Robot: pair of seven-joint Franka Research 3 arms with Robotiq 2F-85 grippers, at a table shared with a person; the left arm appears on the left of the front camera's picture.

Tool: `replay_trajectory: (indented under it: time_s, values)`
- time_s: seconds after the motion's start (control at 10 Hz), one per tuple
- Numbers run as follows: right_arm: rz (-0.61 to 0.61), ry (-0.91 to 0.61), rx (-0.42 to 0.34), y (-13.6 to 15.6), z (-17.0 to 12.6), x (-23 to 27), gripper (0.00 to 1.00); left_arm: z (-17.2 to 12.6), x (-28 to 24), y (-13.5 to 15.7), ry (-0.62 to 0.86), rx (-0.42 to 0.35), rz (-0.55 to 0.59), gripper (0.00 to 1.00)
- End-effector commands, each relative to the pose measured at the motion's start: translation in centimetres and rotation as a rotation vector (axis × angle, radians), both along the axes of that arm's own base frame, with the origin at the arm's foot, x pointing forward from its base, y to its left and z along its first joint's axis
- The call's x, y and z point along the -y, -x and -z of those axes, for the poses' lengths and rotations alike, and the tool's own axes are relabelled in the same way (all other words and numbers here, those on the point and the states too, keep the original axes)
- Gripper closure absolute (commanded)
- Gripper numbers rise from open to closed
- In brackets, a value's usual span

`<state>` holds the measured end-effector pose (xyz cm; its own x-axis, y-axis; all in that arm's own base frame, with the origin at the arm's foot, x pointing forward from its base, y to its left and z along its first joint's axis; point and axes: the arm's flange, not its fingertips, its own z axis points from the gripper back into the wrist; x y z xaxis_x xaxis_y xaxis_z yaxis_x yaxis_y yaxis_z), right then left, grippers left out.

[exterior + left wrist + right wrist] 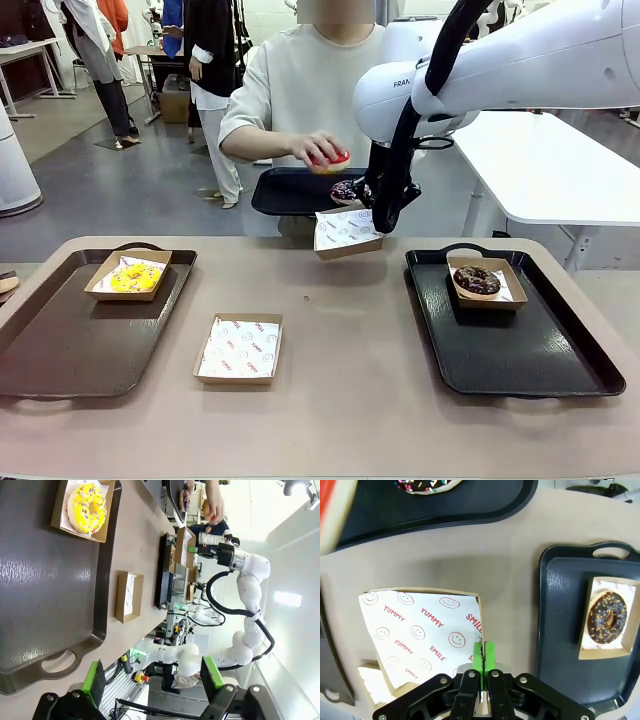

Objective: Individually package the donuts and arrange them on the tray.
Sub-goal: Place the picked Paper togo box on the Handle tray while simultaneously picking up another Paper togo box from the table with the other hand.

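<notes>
My right gripper [377,222] is pinched closed on the wall of a held box [345,232], a cardboard tray lined with paper printed "YUMMY" and "SMILE", and it hangs tilted above the far edge of the table [350,410], empty inside. In the right wrist view the green pads [483,652] meet on that box's rim. Just beyond it, the person's hand [318,150] holds the red donut [335,158] above a serving tray [285,195], a black one held at the far side. The sprinkled dark donut [345,190] lies on it, close behind my gripper. On my left, the yellow-iced donut [135,276] sits in the left box [110,293] at the far end of the brown tray [60,345]. On my right, the chocolate donut [477,280] rests in the right box [490,304] at the far end of the black tray [530,355]. Between the two trays, nearer the brown one, an empty box [238,348] with the same printed paper stands flat on the table. From the left wrist view, my left gripper [150,677] hangs with its fingers spread wide and nothing between them, off to the side of the brown tray.
</notes>
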<state>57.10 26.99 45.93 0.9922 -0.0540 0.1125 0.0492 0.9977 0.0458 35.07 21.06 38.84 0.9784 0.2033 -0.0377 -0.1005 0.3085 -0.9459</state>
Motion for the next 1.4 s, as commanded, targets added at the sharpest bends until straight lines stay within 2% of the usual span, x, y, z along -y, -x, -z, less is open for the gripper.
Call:
replay_trajectory:
  time_s: [0.0, 1.3]
  values:
    - [0.022, -0.010, -0.010, 0.48, 0.02, 0.14, 1.00, -0.16, -0.08, 0.17, 0.003, 0.005, -0.003, 0.00]
    - [0.022, -0.010, -0.010, 0.48, 0.02, 0.14, 1.00, -0.16, -0.08, 0.17, 0.003, 0.005, -0.003, 0.00]
